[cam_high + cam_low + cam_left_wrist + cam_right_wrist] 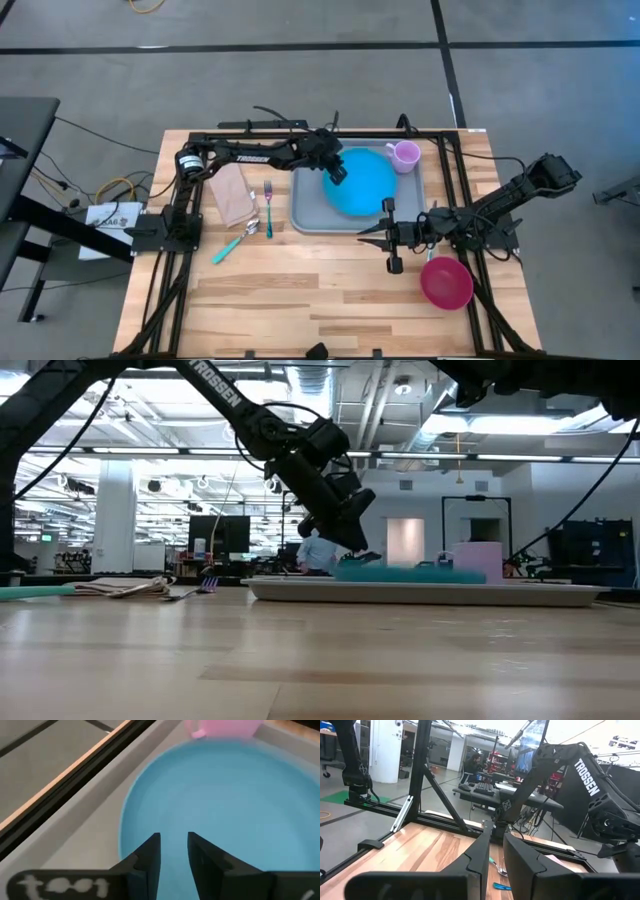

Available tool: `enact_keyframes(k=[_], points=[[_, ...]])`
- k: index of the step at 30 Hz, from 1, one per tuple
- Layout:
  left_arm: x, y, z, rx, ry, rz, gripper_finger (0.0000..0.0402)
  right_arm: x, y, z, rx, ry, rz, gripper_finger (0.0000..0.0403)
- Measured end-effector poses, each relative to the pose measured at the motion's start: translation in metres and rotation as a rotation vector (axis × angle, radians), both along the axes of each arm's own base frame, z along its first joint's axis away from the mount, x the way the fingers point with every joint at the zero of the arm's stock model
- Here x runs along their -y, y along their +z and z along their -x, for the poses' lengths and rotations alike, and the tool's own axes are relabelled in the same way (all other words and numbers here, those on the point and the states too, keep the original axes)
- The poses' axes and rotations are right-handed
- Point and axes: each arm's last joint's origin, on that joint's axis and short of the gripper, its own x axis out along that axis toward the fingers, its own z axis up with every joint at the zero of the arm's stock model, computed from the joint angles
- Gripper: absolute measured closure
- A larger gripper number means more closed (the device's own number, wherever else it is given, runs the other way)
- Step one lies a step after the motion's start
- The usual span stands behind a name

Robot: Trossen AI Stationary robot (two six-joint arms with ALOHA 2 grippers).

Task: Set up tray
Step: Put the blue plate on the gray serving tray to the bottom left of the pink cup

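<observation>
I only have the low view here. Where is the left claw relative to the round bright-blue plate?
Observer: The left claw is over the left part of the round bright-blue plate, holding nothing, its fingers slightly apart.
Operator: What else is on the tray?
Observer: A pink plastic mug stands in the far right corner of the flat grey-blue plastic tray.
Operator: And the right claw?
Observer: The right claw waits near the tray's near edge, beside a magenta bowl.
</observation>
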Motion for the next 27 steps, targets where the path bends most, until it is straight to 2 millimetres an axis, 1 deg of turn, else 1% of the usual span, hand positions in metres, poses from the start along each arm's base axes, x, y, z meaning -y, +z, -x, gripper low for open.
enact_keyframes(k=[6, 8, 11, 14, 20, 24, 27], points=[[0.001, 0.011, 0.002, 0.019, -0.037, -0.006, 0.0328, 0.000, 0.001, 0.000, 0.011, 0.000, -0.004, 0.0351], [0.003, 0.019, 0.005, 0.020, -0.053, -0.004, 0.0332, 0.000, 0.001, 0.000, 0.011, 0.000, -0.004, 0.0351], [0.007, 0.039, 0.013, 0.023, -0.061, -0.010, 0.0338, 0.000, 0.001, 0.000, 0.010, 0.000, -0.004, 0.0351], [0.013, 0.063, 0.026, -0.001, -0.083, -0.042, 0.0344, 0.000, 0.001, 0.000, 0.010, 0.000, -0.004, 0.0351], [0.032, 0.115, 0.060, -0.025, -0.102, -0.070, 0.0352, 0.000, 0.001, 0.000, 0.012, 0.000, -0.005, 0.0351], [0.052, 0.143, 0.084, -0.051, -0.155, -0.088, 0.0354, 0.000, 0.001, 0.000, 0.013, -0.001, -0.005, 0.0351], [0.072, 0.157, 0.101, -0.111, -0.214, -0.113, 0.0355, 0.000, 0.001, 0.000, 0.012, -0.002, -0.005, 0.0351]])
